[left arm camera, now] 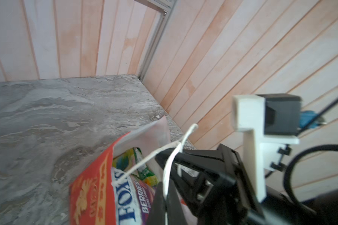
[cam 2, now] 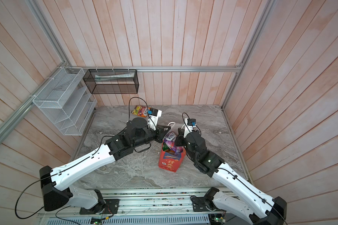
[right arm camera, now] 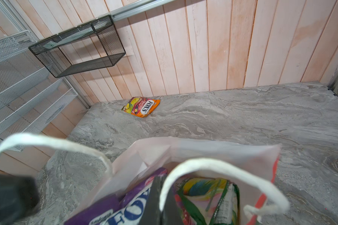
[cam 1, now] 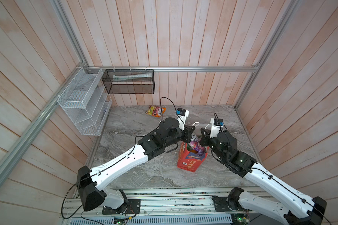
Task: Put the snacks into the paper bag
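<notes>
Mid-bench [cam 1: 137, 126], upright bag [cam 1: 189, 161] crammed with snacks [cam 1: 195, 146]. At its mouth, left gripper [cam 1: 191, 136] and right gripper [cam 1: 201, 142], both pressed together; pinching anything or not, cannot tell. Farther back, near the wall [cam 1: 183, 87], one orange packet [cam 1: 156, 111] flat on the bench.

Glossy, crinkled plastic film on the packets [right arm camera: 141, 106]. Paper for the bag [cam 1: 187, 163], printed outside, plain matt white within. Soft twisted cord for the handles [right arm camera: 47, 142]. Smooth grey veined stone look on the counter [cam 1: 135, 124]. Matt, blotchy pale wood planks on the walls [cam 1: 183, 39]. Wire mesh baskets: one painted white [cam 1: 80, 103], one black [cam 1: 128, 81]. Brushed metal rails [cam 1: 203, 68]. Smooth plastic shells on the arms [cam 1: 121, 161], white and black.
</notes>
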Controlling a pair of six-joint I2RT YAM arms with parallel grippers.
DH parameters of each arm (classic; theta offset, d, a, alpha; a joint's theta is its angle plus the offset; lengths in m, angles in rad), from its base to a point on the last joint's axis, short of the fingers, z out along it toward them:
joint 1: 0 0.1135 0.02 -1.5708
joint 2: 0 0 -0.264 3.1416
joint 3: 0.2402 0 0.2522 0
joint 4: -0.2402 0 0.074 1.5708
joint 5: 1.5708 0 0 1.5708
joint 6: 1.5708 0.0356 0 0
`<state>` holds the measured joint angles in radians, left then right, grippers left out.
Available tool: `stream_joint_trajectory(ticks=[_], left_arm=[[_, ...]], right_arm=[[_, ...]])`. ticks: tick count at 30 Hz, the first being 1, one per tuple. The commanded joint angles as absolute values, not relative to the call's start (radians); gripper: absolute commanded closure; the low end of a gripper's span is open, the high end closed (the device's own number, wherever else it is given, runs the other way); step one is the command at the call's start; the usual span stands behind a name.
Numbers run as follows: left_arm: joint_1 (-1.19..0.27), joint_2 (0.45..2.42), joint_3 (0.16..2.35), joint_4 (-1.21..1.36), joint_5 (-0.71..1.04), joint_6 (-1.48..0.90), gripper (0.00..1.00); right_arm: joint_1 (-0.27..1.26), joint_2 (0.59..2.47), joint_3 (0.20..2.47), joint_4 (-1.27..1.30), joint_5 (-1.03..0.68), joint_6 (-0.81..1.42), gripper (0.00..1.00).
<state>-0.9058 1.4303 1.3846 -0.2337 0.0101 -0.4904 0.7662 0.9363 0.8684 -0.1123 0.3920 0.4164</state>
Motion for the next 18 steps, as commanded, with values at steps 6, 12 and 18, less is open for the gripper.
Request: stream_joint_trajectory(ticks=[6,12,18], left_arm=[[-0.818,1.374,1.402,-0.187,-0.012,-0.52,1.0],[-0.774,1.385,1.399,-0.208,-0.037,-0.533,1.0],[-0.77,1.33,1.323,-0.107,-0.017,-0.539,1.0]], right_arm=[[0.776,0.895,0.891,-0.077,0.406,0.4,1.0],[0.776,0.867,0.885,-0.06,0.404,0.387,1.0],[0.776,0.843,0.871,-0.019,0.389,0.359,1.0]])
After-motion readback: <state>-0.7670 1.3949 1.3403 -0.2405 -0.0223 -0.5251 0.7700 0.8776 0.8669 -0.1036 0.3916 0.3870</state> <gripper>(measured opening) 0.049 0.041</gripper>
